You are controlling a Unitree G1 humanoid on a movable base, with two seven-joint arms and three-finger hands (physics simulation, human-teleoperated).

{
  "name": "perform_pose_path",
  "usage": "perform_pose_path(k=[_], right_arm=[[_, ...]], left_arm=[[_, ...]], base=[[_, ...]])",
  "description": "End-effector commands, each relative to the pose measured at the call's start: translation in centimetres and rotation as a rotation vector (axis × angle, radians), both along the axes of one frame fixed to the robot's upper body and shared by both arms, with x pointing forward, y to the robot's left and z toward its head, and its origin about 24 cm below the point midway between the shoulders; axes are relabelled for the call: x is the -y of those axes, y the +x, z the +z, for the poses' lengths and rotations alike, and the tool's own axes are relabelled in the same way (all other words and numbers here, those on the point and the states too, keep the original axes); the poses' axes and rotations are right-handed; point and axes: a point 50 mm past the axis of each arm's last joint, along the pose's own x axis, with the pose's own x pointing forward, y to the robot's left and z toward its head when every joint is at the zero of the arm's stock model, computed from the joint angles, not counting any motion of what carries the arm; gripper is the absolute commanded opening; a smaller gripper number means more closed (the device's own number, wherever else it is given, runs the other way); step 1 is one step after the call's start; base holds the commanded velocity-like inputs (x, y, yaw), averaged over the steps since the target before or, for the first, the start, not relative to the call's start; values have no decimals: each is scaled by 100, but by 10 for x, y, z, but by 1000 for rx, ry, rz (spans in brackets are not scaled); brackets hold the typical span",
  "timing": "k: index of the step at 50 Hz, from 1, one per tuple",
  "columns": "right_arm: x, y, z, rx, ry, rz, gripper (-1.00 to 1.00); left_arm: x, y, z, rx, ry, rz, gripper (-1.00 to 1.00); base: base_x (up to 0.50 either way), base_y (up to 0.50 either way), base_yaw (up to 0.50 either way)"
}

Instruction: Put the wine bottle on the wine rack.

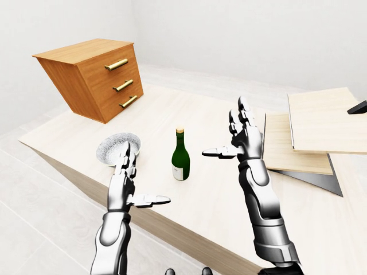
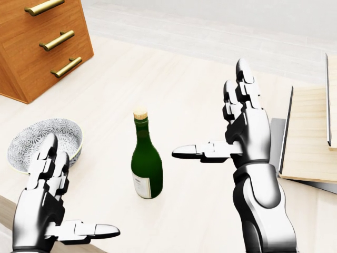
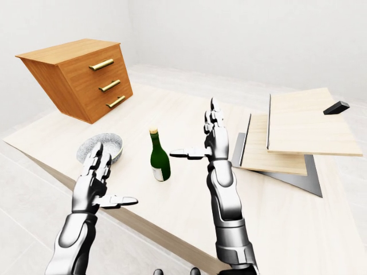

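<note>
While both hands spread, wine bottle (image 2: 146,164) upright between left hand (image 2: 45,205), right hand (image 2: 231,138), label unreadable.

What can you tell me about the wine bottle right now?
The wine bottle is dark green glass with a tan cork and a pale label low on its body. It stands upright on the light wooden table, between the patterned bowl and the open right hand, whose thumb points toward its neck. Nothing grips or touches it.
</note>
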Motion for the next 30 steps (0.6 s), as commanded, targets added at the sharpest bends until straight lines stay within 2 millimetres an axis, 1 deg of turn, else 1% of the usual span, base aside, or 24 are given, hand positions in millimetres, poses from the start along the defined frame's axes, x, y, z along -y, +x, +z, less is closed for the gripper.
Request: perform_pose_path(k=[1, 5, 11, 21, 30], right_arm=[[-13, 16, 15, 23, 43, 16, 100], [-22, 23, 20, 24, 36, 40, 100], [-30, 29, 16, -8, 25, 64, 100], [-34, 28, 17, 0, 36, 88, 100], [-42, 29, 11, -25, 2, 106, 100]], left_arm=[[-2, -2, 1, 5, -4, -1, 100], [-4, -3, 3, 6, -6, 4, 100], [-3, -3, 7, 23, -2, 3, 100], [0, -2, 10, 36, 3, -2, 100], [-1, -3, 13, 49, 5, -2, 100]], base=[[0, 0, 0], [0, 0, 0], [0, 0, 0], [0, 0, 0], [0, 0, 0]])
